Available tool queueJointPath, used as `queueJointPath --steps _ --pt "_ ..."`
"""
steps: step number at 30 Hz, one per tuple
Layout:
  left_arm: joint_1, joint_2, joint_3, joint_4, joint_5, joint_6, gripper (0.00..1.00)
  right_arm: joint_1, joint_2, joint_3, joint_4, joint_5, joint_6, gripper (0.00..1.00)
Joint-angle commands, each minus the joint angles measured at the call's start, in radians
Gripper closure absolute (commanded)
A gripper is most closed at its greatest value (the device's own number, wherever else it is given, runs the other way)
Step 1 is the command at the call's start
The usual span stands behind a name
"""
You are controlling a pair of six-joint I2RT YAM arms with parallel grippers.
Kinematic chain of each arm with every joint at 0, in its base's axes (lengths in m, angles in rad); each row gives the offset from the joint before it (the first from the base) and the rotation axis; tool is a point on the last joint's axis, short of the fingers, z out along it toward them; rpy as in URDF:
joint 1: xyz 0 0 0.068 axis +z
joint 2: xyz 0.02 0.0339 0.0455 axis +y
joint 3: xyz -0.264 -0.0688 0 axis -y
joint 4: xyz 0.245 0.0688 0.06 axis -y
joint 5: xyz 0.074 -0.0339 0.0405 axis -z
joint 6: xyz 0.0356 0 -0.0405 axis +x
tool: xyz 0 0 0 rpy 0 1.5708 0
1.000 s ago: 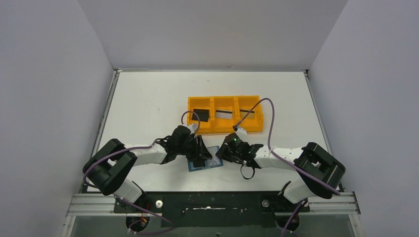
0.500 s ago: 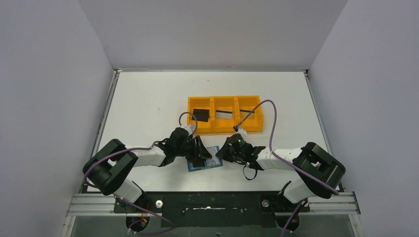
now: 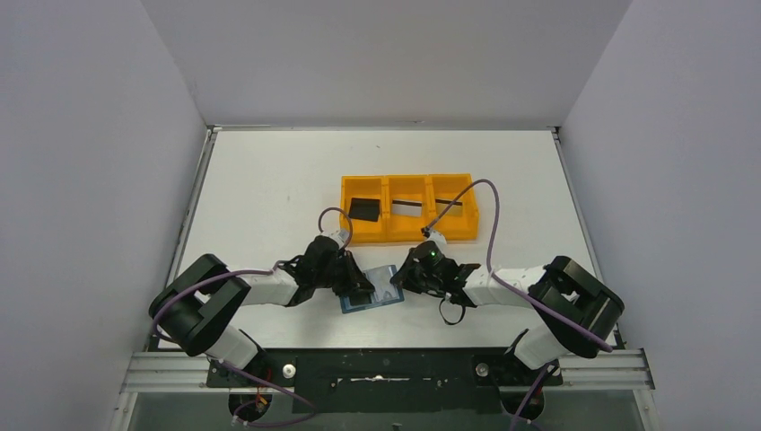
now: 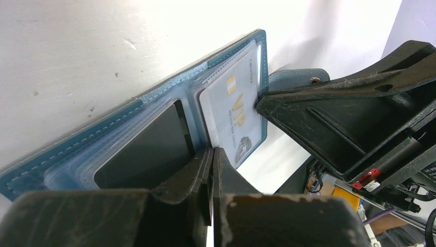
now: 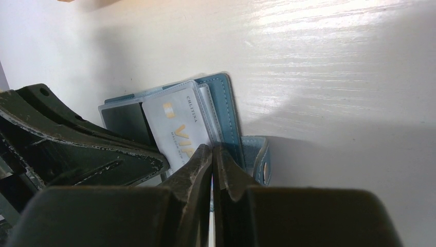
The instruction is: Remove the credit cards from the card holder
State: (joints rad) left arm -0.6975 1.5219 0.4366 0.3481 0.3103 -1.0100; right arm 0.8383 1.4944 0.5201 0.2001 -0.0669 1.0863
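I see the holder (image 3: 371, 289) lying open and flat on the white, faintly scuffed table (image 3: 269, 189), near the front edge, at about 6 o'clock from the orange tray (image 3: 408, 235). It is teal with a stitched border and clear plastic sleeves (image 4: 67, 172) inside. A rounded snap tab (image 5: 259, 159) with a metal stud sticks out at the holder's 3 o'clock edge.

Two cards sit in the sleeves. A smooth black card (image 4: 141, 154) with rounded corners is on the 9 o'clock half. A silver card (image 4: 234, 110) with gold "VIP" lettering is on the 3 o'clock half.

The left gripper (image 4: 212, 154) comes in from 9 o'clock. Its scratched black plastic jaws are clenched, with the tips down at the fold between the two cards. The right gripper (image 5: 212, 152) comes in from 3 o'clock, jaws likewise pressed together, tips at the outer edge of the silver card. I cannot tell whether either pinches a card or a sleeve.

In the tray's 9 o'clock compartment a flat black loose card (image 3: 363, 209) lies apart from the holder.
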Motion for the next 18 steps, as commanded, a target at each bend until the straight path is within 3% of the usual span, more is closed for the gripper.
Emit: queueJointPath --steps 1,18 --pt "-0.003 -0.011 0.023 -0.037 -0.005 0.035 1.0 0.039 0.053 0.016 -0.087 -0.084 0.026 0.99" --pt "0.101 -0.083 -0.013 -0.16 0.121 0.143 1.0 0.039 0.017 0.012 -0.174 0.013 0.059 0.99"
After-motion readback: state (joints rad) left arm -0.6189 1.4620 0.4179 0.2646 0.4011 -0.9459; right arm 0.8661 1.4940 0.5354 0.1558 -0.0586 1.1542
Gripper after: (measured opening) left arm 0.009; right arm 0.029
